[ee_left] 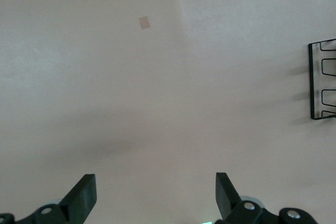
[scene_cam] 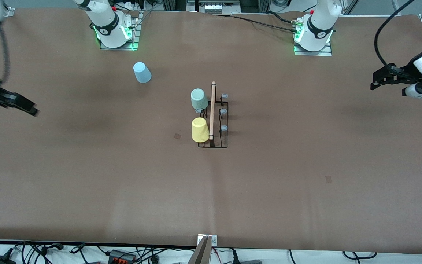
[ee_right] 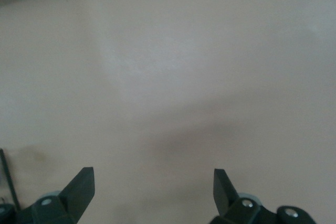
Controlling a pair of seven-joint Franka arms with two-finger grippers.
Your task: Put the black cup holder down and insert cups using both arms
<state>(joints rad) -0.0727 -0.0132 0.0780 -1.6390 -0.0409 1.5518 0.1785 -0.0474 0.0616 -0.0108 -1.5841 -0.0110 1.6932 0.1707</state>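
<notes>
Over the table's ends, my grippers: left gripper [scene_cam: 376,81] hangs above the left arm's end, right gripper [scene_cam: 31,109] above the right arm's end; both spread wide, both empty.
Holder: black cup holder [scene_cam: 214,121] stands mid-table, wooden handle up.
Seated cups: pale green cup [scene_cam: 199,99] and yellow cup [scene_cam: 199,129] sit upside down on its pegs, green farther from the front camera.
Loose cup: light blue cup [scene_cam: 142,72] rests on the table near my right arm's base.
Step, as I judge: third cup remains.
Next: my right gripper must reach it, clamp its wall, seat it on a free peg.
Surface: brown table cover [scene_cam: 86,176], cables along its edges.
</notes>
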